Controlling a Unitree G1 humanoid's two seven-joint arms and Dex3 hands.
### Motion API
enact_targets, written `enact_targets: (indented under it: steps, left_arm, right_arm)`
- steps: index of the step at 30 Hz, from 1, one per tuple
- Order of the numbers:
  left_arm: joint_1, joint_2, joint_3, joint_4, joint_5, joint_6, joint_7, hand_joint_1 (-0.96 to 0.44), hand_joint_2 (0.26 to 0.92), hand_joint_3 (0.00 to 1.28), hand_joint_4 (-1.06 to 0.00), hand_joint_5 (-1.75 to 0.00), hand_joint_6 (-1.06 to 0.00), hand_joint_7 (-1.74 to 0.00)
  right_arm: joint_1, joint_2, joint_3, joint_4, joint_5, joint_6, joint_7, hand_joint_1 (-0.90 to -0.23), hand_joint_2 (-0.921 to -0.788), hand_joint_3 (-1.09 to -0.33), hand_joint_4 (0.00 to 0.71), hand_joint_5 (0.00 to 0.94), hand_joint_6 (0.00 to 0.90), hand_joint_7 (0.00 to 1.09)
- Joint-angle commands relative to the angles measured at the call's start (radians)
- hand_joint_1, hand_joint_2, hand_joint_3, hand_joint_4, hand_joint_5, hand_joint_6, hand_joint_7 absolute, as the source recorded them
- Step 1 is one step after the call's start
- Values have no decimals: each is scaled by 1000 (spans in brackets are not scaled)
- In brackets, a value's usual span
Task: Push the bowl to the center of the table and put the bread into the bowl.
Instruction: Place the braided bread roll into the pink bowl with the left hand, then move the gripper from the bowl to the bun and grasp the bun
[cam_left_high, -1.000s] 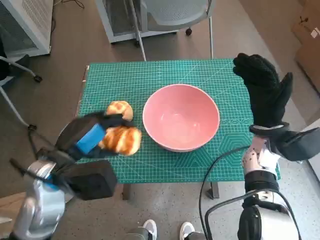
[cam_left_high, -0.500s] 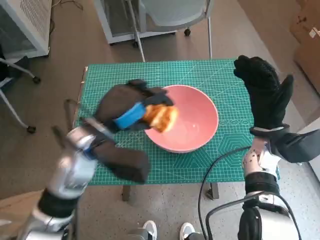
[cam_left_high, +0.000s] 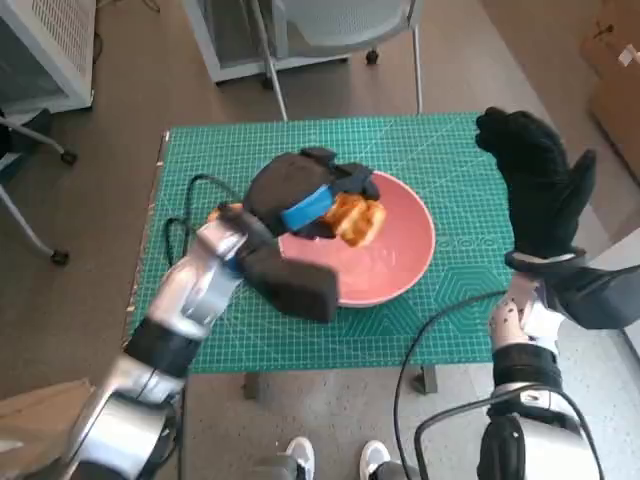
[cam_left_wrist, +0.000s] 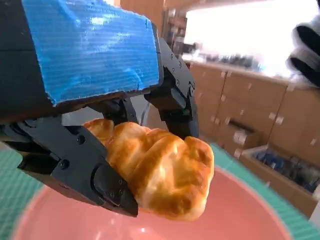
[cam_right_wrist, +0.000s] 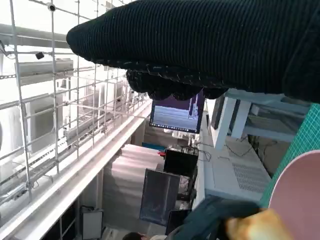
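Bread (cam_left_high: 356, 219), a golden roll, hangs over the pink bowl (cam_left_high: 400, 255) near the counter's (cam_left_high: 240, 160) centre, pinched by the black fingers (cam_left_wrist: 107, 187) of the left hand (cam_left_high: 300, 195), which reaches in from eight o'clock. At three o'clock the gloved right hand (cam_left_high: 535, 185) stands upright beside the bowl, fingers spread and holding nothing. A grey chair (cam_left_high: 330, 30) stands beyond, at twelve o'clock.
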Motion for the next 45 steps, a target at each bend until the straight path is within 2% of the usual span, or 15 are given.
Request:
enact_targets:
  steps: [1, 7, 11, 12, 13, 14, 15, 18, 20, 23, 26, 31, 35, 40, 45]
  left_arm:
    - [-90, -38, -44, 168, 30, -68, 68, 0, 920, 35, -676, -1146, -714, -1105]
    - [-129, -59, -69, 290, 34, -85, 76, 0, 920, 37, -667, -1154, -717, -1103]
    - [-138, -72, -62, 335, 12, -78, 45, 0, 921, 135, -513, -1279, -646, -1201]
    - [-139, -74, -60, 342, 8, -75, 37, -38, 882, 129, -427, -979, -549, -987]
    - [-140, -76, -60, 347, 6, -74, 33, -51, 876, 113, -419, -828, -539, -863]
    - [-140, -74, -63, 352, 8, -76, 33, -71, 873, 78, -428, -571, -544, -645]
    - [-140, -71, -67, 355, 12, -82, 37, -124, 855, 52, -381, -367, -508, -470]
    - [-140, -65, -73, 364, 19, -96, 47, -246, 826, 19, -296, -120, -438, -238]
    - [-141, -57, -81, 374, 28, -115, 65, -355, 824, 13, -251, -62, -403, -168]
    - [-143, -52, -88, 391, 38, -139, 100, -505, 839, 14, -210, -21, -372, -112]
    - [-142, -50, -83, 409, 31, -163, 124, -635, 889, 27, -187, -7, -349, -83]
    - [-137, -42, -78, 435, 30, -204, 193, -796, 917, 338, -135, -1, -303, -50]
    - [-135, -33, -78, 443, 35, -224, 243, -825, 920, 439, -114, 0, -287, -42]
    - [-129, -19, -72, 438, 26, -242, 271, -823, 921, 424, -101, -1, -276, -39]
    - [-124, -3, -60, 425, 9, -261, 262, -821, 921, 407, -103, -3, -279, -42]
  right_arm:
    - [61, -9, 2, -12, -5, 1, -20, -609, -921, -627, 203, 4, 284, 13]
    - [71, -11, 3, -29, -1, 3, -33, -611, -921, -629, 204, 4, 284, 12]
    - [75, -9, 6, -37, -3, 3, -45, -618, -921, -631, 202, 2, 280, 9]
    - [76, -9, 7, -39, -4, 4, -48, -619, -921, -632, 201, 1, 279, 8]
    - [76, -9, 7, -40, -5, 4, -50, -619, -921, -633, 200, 1, 279, 8]
    - [77, -8, 9, -42, -6, 5, -54, -619, -921, -634, 200, 1, 278, 7]
    - [78, -7, 10, -44, -8, 4, -58, -619, -921, -635, 198, 0, 277, 7]
    - [80, -5, 15, -48, -12, 3, -68, -619, -921, -638, 196, 0, 275, 5]
    - [81, -5, 18, -48, -14, 2, -73, -617, -921, -640, 193, 0, 273, 4]
    - [79, -5, 22, -45, -14, 3, -77, -615, -921, -642, 189, 0, 270, 2]
    - [78, -4, 26, -44, -14, 4, -80, -614, -921, -645, 186, 0, 268, 1]
    - [78, -4, 32, -43, -10, 7, -76, -611, -921, -647, 183, 0, 265, 0]
    - [78, -4, 36, -42, -8, 7, -71, -610, -921, -648, 182, 0, 264, 0]
    - [74, -5, 39, -35, -4, 9, -63, -615, -921, -647, 181, 0, 263, 0]
    - [70, -4, 39, -27, -3, 9, -59, -618, -921, -645, 180, 0, 264, 0]
